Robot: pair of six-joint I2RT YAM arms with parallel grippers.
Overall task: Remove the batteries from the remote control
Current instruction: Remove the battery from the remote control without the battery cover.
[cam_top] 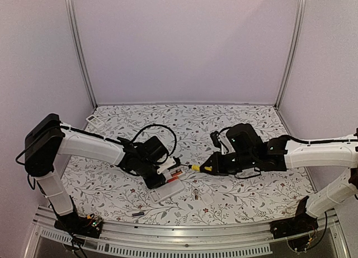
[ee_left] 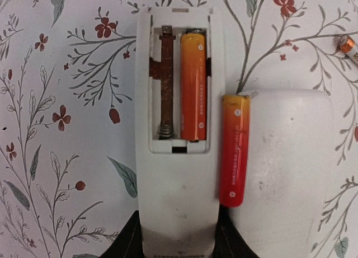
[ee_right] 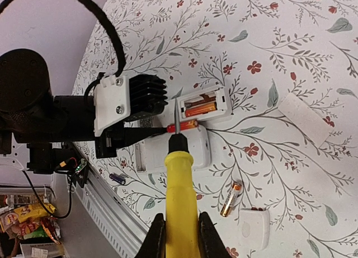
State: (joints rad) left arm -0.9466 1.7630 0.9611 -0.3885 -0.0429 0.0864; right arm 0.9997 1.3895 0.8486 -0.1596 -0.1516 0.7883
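Flower-printed worktop filled the frame. The left gripper clamped the smooth white plastic remote at bottom centre, its rust-streaked bay uncovered. The right gripper was clenched on the yellow-handled screwdriver. One glossy orange cylindrical battery sat in the bay, and a loose battery lay touching the remote's right side.

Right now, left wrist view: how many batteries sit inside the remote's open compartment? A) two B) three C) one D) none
C: one orange battery fills one slot of the remote; the other slot shows only a rusty contact strip, and a second battery lies outside.
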